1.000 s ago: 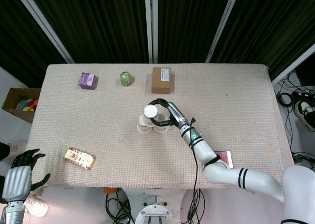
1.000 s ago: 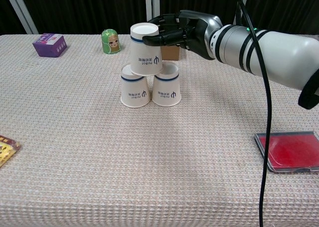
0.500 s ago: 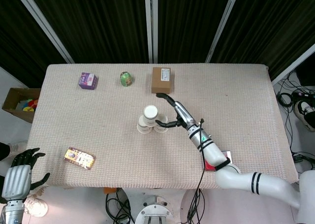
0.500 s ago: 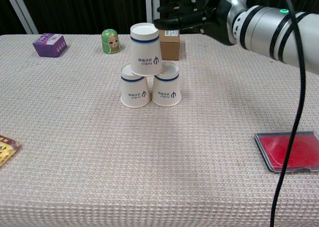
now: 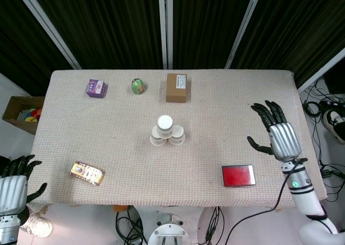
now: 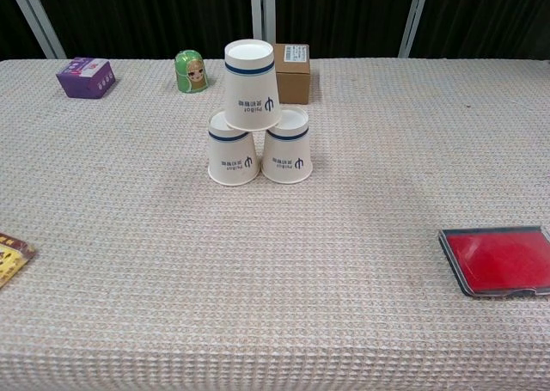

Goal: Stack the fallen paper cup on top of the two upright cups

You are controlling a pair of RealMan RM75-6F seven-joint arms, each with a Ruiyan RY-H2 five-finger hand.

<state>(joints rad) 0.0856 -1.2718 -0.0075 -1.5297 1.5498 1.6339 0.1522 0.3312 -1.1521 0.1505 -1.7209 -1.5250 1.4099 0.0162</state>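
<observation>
Right hand open, fingers spread, holding nothing, over the bench's right edge; left hand likewise open, off the front-left corner. Both visible from the head only. Chest view alone shows top cup resting inverted across two inverted cups. Woven beige cover; dark curtains behind.

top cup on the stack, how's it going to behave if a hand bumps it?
The top cup likely tips easily: it sits inverted, bridging the bases of the two lower cups, so its footing is narrow. It looks like thin paper, so probably light, and a nudge may slide it off. A firm squeeze would likely dent its wall. Once on its side, it would probably roll in an arc, given the taper.
</observation>
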